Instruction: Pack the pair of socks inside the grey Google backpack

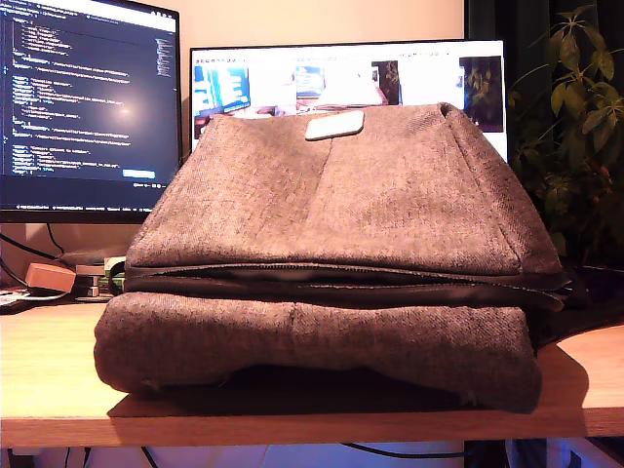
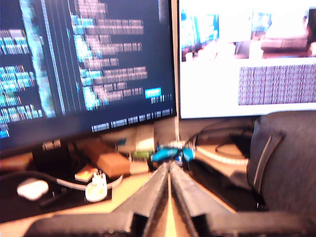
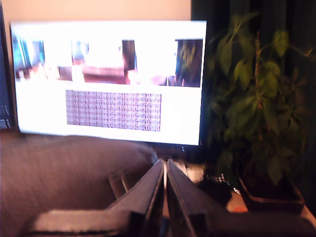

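The grey Google backpack [image 1: 331, 253] lies flat on the wooden desk [image 1: 49, 390], filling the centre of the exterior view. Its pale rectangular patch [image 1: 334, 125] sits near the far upper edge of the backpack. A dark zipper seam [image 1: 341, 278] runs across the backpack's width, between the upper panel and the folded lower section. The pair of socks shows in none of the views.

Behind the backpack stand two monitors: a dark code monitor [image 1: 88, 97] and a bright monitor [image 1: 341, 73]. A potted plant [image 1: 575, 127] stands beside the backpack, next to the bright monitor.

My first gripper [image 2: 169, 168] has its jaws pressed together with nothing between them; the backpack [image 2: 291, 158] is just beside it, and small desk clutter [image 2: 98, 168] lies ahead under the code monitor [image 2: 84, 64].

My second gripper [image 3: 164, 165] likewise has its jaws pressed together and empty, with the backpack [image 3: 64, 173] just beside it and the plant [image 3: 256, 98] on its other side.
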You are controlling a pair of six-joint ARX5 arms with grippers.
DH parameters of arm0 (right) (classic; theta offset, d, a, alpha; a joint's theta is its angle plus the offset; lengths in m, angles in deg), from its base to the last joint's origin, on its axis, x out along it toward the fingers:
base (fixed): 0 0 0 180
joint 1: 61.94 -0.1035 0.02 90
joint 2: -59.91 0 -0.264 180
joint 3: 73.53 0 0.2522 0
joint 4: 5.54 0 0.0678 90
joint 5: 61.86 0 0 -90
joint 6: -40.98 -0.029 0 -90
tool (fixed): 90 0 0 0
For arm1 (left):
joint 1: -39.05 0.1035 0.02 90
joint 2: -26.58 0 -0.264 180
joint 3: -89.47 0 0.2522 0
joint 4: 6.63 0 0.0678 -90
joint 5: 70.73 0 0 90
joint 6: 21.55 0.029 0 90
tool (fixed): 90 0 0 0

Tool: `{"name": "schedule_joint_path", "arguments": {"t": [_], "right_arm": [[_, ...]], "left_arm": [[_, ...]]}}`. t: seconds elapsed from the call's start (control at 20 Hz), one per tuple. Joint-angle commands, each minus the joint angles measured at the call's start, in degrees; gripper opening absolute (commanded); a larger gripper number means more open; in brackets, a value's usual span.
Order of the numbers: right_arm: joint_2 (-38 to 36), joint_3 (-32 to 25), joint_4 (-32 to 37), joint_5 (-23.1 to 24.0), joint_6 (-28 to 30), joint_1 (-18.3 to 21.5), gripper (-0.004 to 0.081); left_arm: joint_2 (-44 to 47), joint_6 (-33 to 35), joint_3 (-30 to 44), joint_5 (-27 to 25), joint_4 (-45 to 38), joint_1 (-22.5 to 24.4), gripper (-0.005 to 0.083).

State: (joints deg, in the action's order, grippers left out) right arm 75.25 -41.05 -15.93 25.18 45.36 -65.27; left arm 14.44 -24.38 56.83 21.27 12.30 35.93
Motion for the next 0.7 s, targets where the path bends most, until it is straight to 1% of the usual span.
{"name": "schedule_joint_path", "arguments": {"t": [0.0,0.1,0.25,0.3,0.4,0.65], "right_arm": [[-0.04,-2.45,2.54,0.22,0.13,0.48,-0.0013],[-0.68,-3.72,3.06,0.17,-0.02,0.46,-0.0013],[-2.82,-3.87,0.63,1.22,-0.66,0.46,-0.0013],[-3.98,-3.87,0.07,2.05,-1.16,0.46,-0.0013],[-6.49,-3.93,-1.79,2.12,-1.36,0.46,-0.0013],[-12.85,-7.41,-3.91,2.10,-2.67,0.46,-0.0013]], "left_arm": [[-0.11,-0.22,1.03,0.02,-1.95,0.15,-0.0023],[-0.09,-0.17,2.14,-0.02,-2.08,0.15,-0.0023],[0.24,-0.17,3.21,-0.61,-1.84,0.15,-0.0023],[0.83,-0.17,3.21,-0.61,-2.01,0.15,-0.0023],[2.73,-0.17,3.26,-0.61,-1.68,0.13,-0.0023],[5.95,-0.22,3.80,-0.61,-0.83,0.11,-0.0023]]}}
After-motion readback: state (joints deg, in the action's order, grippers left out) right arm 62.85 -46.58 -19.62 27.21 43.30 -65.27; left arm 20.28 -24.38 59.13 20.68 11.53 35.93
